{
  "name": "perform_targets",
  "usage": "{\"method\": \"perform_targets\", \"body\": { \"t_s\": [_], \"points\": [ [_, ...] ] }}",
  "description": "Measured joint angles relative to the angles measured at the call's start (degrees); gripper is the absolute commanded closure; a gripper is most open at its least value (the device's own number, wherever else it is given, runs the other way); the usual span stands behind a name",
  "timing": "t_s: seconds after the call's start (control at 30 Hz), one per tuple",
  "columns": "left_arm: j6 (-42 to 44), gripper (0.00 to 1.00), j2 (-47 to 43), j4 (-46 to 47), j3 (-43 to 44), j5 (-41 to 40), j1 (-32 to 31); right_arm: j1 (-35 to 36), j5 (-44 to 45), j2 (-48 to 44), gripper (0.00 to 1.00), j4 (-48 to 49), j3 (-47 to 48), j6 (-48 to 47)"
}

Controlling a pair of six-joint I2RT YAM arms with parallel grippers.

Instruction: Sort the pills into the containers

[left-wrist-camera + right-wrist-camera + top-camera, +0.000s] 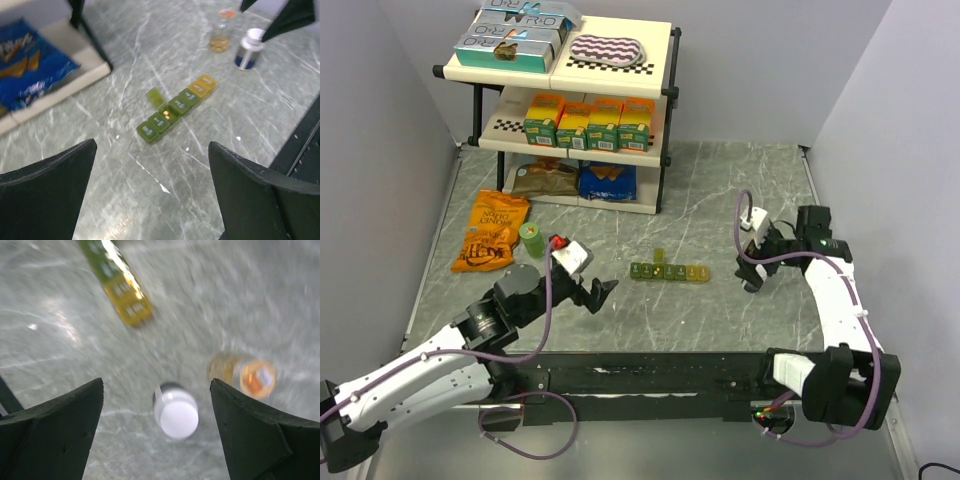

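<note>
Sorting judged barely begun: one compartment of the pill strip [175,106] has its lid up with a few orange pills [165,115] inside, other lids look shut (contents unreadable). It lies flat at the middle of the tabletop [740,180], olive green shading to yellow, an amber bottle [246,376] near its yellow end. Hands: left hand [595,294] released, empty; right hand [156,382] spread wide over the white-capped bottle [175,416], not gripping.
</note>
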Motion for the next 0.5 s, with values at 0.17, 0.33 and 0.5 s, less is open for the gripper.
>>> {"method": "perform_targets", "body": {
  "t_s": [0.17,0.33,0.5],
  "points": [
    [-10.23,0.01,6.58,0.35,1.29,-0.76,3.82,13.86,-3.67,2.91,0.08,-0.48,4.96,1.73],
    [-19.54,0.01,14.19,2.43,0.61,4.09,9.77,28.15,-0.90,11.08,0.05,4.59,4.79,2.97],
    [-27.91,0.03,17.59,8.00,-3.52,9.90,15.93,31.56,2.19,14.01,0.11,9.11,2.36,-1.73]
  ]
}}
